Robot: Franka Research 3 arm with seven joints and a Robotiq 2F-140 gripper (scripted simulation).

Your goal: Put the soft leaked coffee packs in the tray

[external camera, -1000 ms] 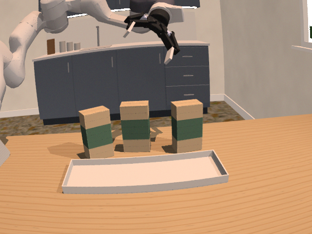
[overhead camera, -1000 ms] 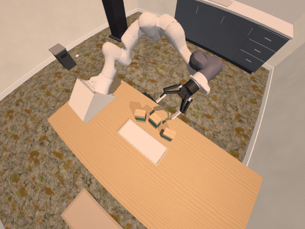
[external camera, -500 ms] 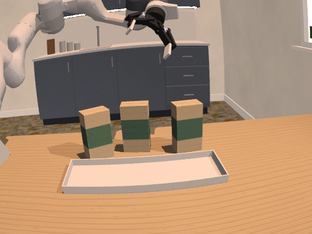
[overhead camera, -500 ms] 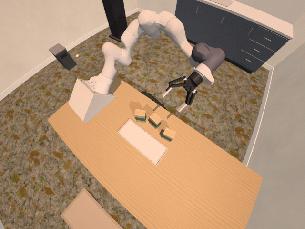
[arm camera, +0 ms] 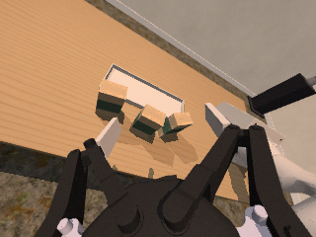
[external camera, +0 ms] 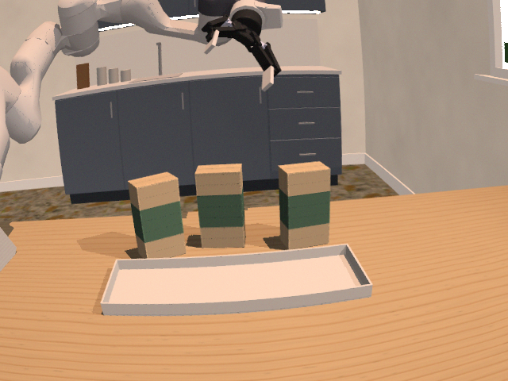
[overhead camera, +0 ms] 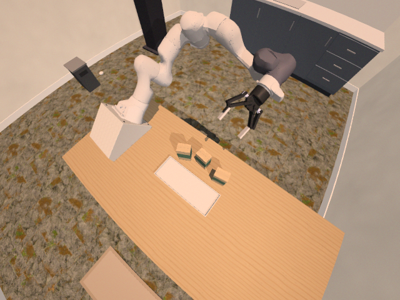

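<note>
The tray (external camera: 229,305) is holding nothing; three tan, green-banded packs (external camera: 221,205) are standing behind it; the tool (external camera: 240,61) is hanging spread at upper centre.

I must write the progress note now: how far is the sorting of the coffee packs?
Nothing looks done: the tray holds no pack, and all three packs stand behind it. In hand: nothing; the claw hangs open, high above them. Left: find the soft packs and tray them.
</note>
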